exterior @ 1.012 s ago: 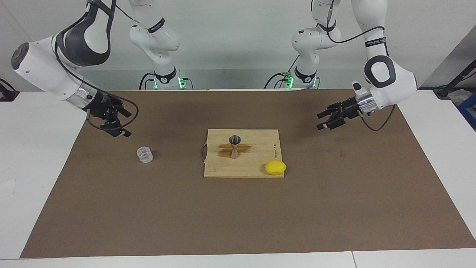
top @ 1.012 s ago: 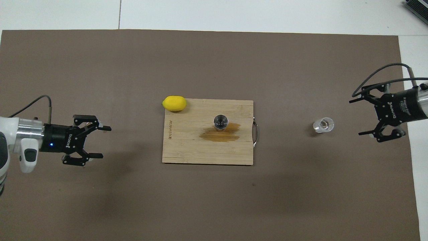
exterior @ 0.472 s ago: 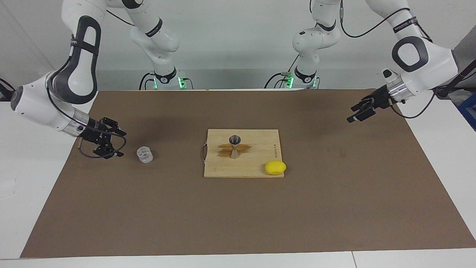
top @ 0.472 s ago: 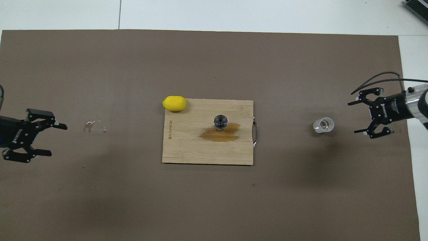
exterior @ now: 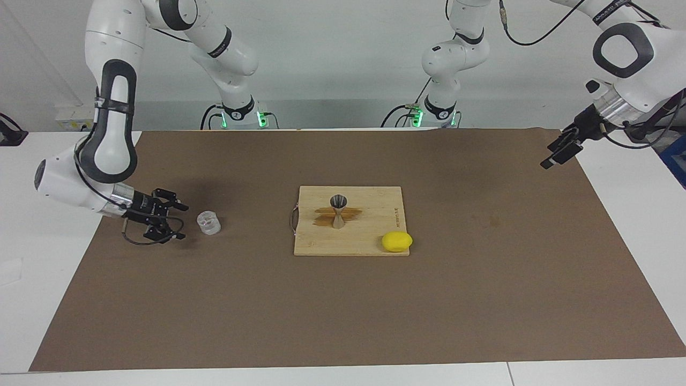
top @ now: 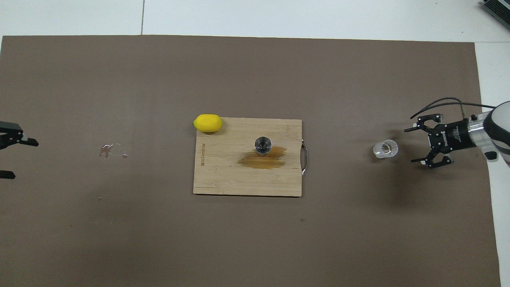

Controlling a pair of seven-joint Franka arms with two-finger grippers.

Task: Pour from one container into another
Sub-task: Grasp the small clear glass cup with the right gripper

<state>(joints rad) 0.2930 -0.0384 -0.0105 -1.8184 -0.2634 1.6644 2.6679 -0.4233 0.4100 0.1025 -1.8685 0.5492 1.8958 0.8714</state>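
both grippers gape; right gripper beside the clear cup.

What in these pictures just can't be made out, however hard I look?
- Clear cup: too small and transparent in both views to tell whether it holds liquid.
- Jigger: its bowl is dark from overhead, and the facing view looks into its open top only at a slant, so its contents stay unknown.
- Left gripper: cut off by the overhead view's edge; only the fingertips show.
- Writing on the cutting board: too small to read in either view.
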